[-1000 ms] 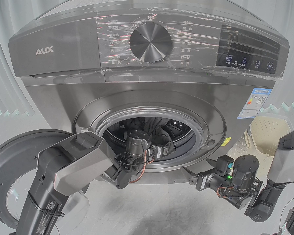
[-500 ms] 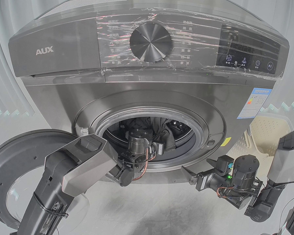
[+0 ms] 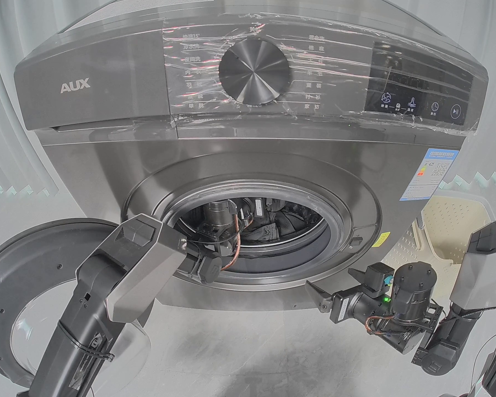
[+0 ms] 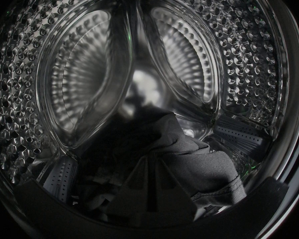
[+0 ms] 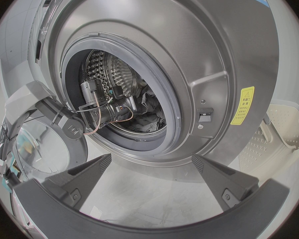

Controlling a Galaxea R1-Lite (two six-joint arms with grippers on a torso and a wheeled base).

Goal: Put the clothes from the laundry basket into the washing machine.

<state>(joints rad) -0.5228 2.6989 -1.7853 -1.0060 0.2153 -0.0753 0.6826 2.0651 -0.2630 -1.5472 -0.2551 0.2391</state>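
Change: the left arm (image 3: 132, 260) is now reaching deeper into the washing machine (image 3: 93, 166) than a second ago, its wrist having passed from the rim into the drum (image 4: 249, 67). The dark clothes (image 4: 202, 170), earlier bunched high at the mouth, are now lying lower inside. The right arm (image 3: 479, 271) is staying where it was.
Left tool (image 4: 151, 158): sitting inside the drum, its fingers pressed together and pinching a fold of the dark clothes.
Dark clothes: resting on the lower wall of the drum, rising in a crumpled peak just beyond the left tool's fingertips.
Right tool (image 5: 149, 159): hanging low in front of the washing machine, below and to the right of the drum's mouth, its fingers spread wide and gripping nothing.
Washing machine: standing on the grey floor (image 3: 248, 348), its round door (image 3: 16, 282) swung fully open on the robot's left.
Laundry basket (image 3: 452, 221): a pale, perforated basket standing just beside the machine's right flank, near the right arm.
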